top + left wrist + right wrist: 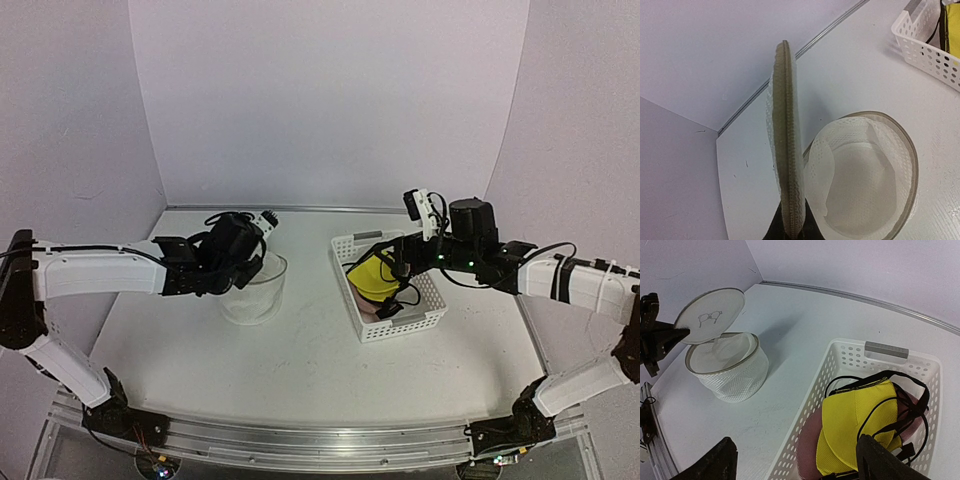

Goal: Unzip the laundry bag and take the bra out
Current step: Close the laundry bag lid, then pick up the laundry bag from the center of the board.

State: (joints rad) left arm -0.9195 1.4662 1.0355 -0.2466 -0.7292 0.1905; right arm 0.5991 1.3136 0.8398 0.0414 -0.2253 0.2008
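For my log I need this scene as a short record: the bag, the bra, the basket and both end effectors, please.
laundry bag: upright, unzipped, inside looks empty
lid: raised, tilted open
left end effector: shut on lid edge
bra: lying in basket
basket: white, beside the bag, apart from it
right end effector: open, above basket

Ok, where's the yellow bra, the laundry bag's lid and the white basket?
bra (850,415): right wrist view, on a yellow cup.
laundry bag lid (711,310): right wrist view, on its flat face by the black mark.
basket (802,412): right wrist view, on its left lattice wall.
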